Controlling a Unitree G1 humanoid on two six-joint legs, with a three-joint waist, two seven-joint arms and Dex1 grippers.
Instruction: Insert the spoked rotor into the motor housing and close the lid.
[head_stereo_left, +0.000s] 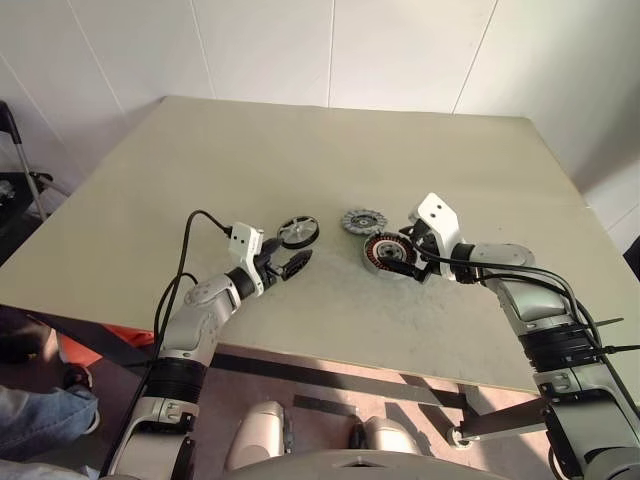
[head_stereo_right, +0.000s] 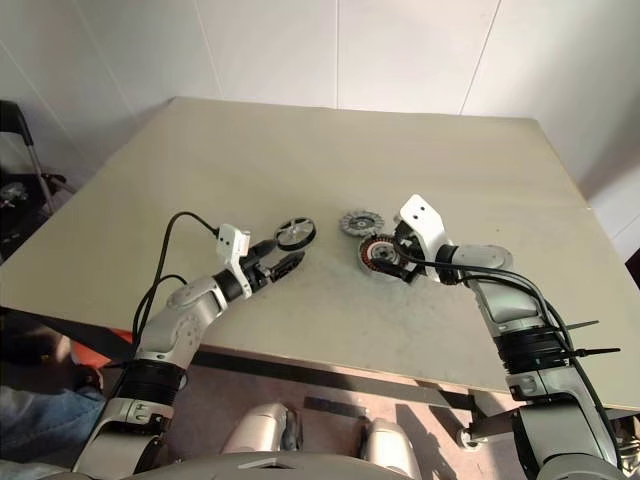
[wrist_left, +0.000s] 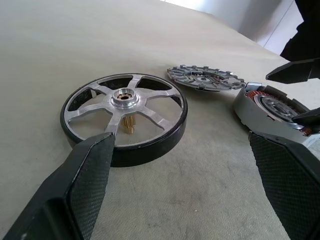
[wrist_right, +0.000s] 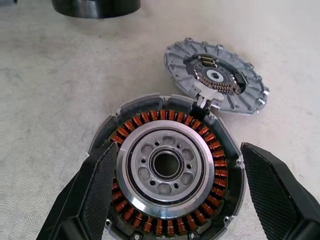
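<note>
Beige table (head_stereo_left: 300, 150) lies bare around our parts; both grippers (head_stereo_left: 292, 262) (head_stereo_left: 398, 262) gape wide, holding nothing. Our right wrist view reveals motor housing (wrist_right: 167, 172) copper windings.

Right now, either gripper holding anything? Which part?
Nothing held. Left gripper is open beside the spoked rotor; right gripper is open, fingers either side of the motor housing.
</note>
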